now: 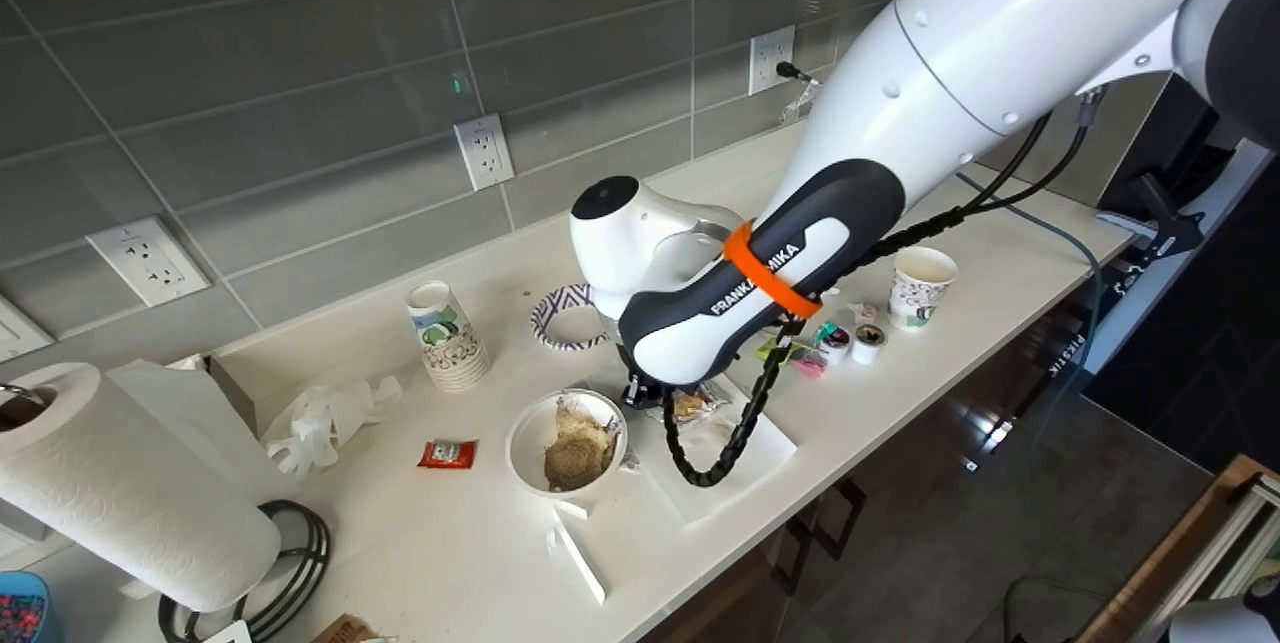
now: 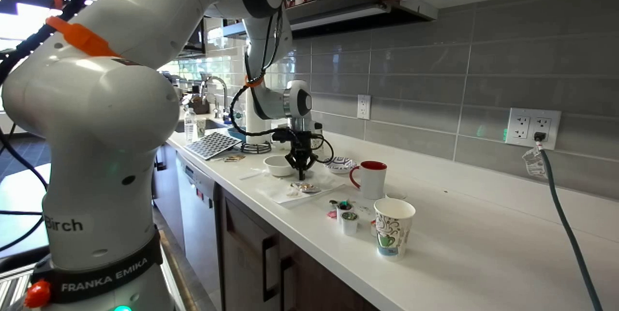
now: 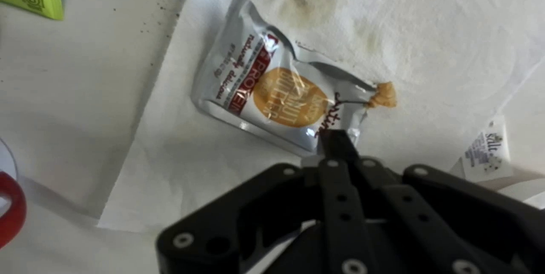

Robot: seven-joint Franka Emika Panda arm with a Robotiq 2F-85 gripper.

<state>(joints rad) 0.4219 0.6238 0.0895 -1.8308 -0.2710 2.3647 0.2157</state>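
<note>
The fingers [image 3: 342,188] are pressed together, with nothing seen between them. Their tips overlap the lower edge of a silver peanut butter squeeze packet [image 3: 289,99] in the wrist view; whether they touch it I cannot tell. The packet lies up and to the left of the tips there, its long axis slanting from upper left to lower right, and the end with a blob of tan paste [image 3: 384,95] is the one nearer the fingers. It rests flat on a stained paper towel [image 3: 166,150], which is spread on the counter [image 2: 449,233]. A salt packet [image 3: 487,152] lies just beside the towel's edge, and beside the towel in an exterior view stands a white bowl [image 1: 532,428] with tan and brown contents. Farther off are a red-handled mug [image 2: 375,181], small white tubs [image 2: 349,225], a paper cup [image 2: 392,226] and, well apart, a paper-towel roll [image 1: 130,483].
</note>
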